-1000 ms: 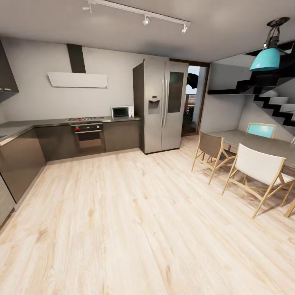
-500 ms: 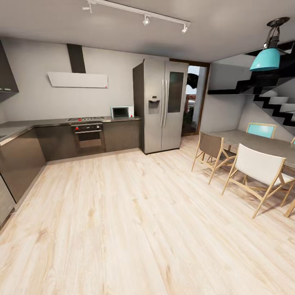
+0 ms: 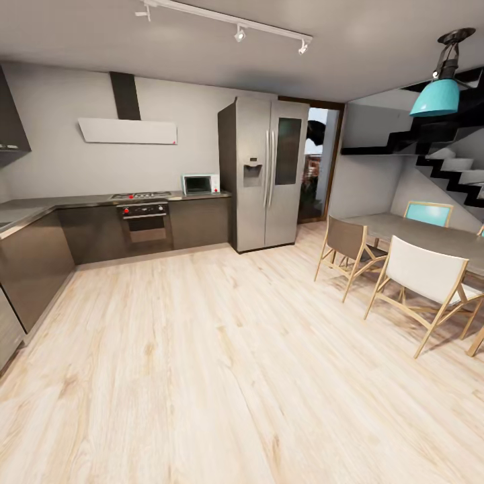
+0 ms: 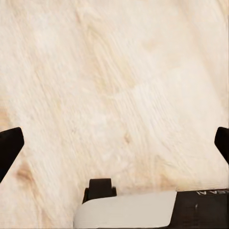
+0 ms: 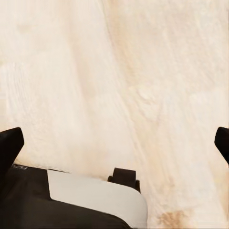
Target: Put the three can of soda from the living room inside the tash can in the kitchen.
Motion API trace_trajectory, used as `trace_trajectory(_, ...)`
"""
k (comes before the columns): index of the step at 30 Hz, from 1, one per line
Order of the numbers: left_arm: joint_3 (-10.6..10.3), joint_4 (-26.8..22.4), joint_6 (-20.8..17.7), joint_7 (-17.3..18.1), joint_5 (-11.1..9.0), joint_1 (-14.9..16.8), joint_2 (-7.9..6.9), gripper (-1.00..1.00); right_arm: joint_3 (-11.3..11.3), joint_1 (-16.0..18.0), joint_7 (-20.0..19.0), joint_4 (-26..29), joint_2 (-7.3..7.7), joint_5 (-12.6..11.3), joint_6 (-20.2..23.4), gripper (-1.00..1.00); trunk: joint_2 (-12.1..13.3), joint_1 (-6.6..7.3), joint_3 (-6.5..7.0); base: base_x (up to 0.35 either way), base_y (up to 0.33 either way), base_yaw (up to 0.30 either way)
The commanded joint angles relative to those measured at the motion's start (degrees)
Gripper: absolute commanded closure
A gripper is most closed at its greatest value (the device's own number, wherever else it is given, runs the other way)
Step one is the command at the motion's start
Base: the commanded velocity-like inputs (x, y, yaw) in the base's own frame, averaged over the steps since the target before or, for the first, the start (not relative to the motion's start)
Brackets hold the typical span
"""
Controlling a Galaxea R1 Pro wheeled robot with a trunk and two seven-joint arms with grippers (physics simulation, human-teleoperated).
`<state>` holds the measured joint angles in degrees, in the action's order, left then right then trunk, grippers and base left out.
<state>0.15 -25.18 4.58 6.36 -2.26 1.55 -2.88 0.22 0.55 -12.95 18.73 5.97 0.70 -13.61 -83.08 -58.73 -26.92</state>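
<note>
Ahead I see the kitchen's matte dark grey cabinets (image 3: 195, 222), brushed-steel double-door fridge (image 3: 265, 171) and pale grainy plank floor (image 3: 222, 363); both grippers, left (image 4: 114, 143) and right (image 5: 114, 143), spread wide, holding nothing.

Legible text is appearing in one place only: in the left wrist view, small pale lettering is showing upside down on the dark housing (image 4: 202, 210) just behind the left gripper (image 4: 114, 143). The characters are reading roughly as "AI", cut off at the frame edge, and remaining uncertain. No other text is reading anywhere.
</note>
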Motion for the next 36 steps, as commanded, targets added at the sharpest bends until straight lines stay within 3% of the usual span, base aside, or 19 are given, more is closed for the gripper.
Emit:
trace_trajectory(1,0.01,-1.88,-0.74,0.01,-0.61,-0.04,0.00,-1.00,0.00,-0.01,-0.50,1.74,0.06,0.01,0.03,-1.00,0.00,0.00,-0.01,0.000,0.000,0.000)
trace_trajectory(5,0.02,-10.46,-5.04,0.07,-2.63,-0.29,-0.01,-1.00,-0.19,-0.02,-1.73,8.17,0.18,-0.02,0.43,-1.00,0.00,0.00,-0.01,0.000,0.000,0.000)
trace_trajectory(6,0.02,-17.56,-8.30,0.10,-3.37,-0.47,-0.02,-1.00,-0.38,0.00,-2.15,12.10,0.22,-0.07,0.66,-1.00,0.00,0.00,-0.01,0.000,0.000,0.000)
trace_trajectory(14,0.54,-35.23,-16.28,0.13,-4.08,-0.71,0.04,-1.00,-0.61,-0.07,-2.53,23.88,0.22,-0.53,2.31,-1.00,0.00,0.00,-0.01,0.000,0.000,0.000)
trace_trajectory(21,1.51,-48.70,-21.11,0.10,-4.19,-0.72,0.16,-1.00,-0.73,-0.31,-2.59,38.37,0.13,-0.78,10.86,-1.00,0.00,0.00,-0.01,0.000,0.000,0.000)
trace_trajectory(25,1.67,-56.27,-23.19,0.07,-4.17,-0.74,0.16,-1.00,-0.69,-0.47,-2.60,48.33,-0.04,-0.84,15.98,-1.00,0.00,0.00,-0.01,0.000,0.000,0.000)
trace_trajectory(26,1.74,-59.21,-24.10,0.06,-4.16,-0.72,0.16,-1.00,-0.68,-0.55,-2.61,52.90,-0.09,-0.85,18.20,-1.00,0.00,0.00,-0.01,0.000,0.000,0.000)
trace_trajectory(33,1.84,-64.47,-25.08,0.08,-4.16,-0.78,0.05,-1.00,-0.82,-1.31,-2.83,68.56,-0.11,-0.95,23.36,-1.00,0.00,0.00,-0.01,0.000,0.000,0.000)
trace_trajectory(36,1.83,-64.39,-24.08,0.07,-3.93,-0.93,0.02,-1.00,-2.09,-2.11,-3.81,69.76,-0.07,-1.35,23.57,-1.00,0.00,0.00,-0.01,0.000,0.000,0.000)
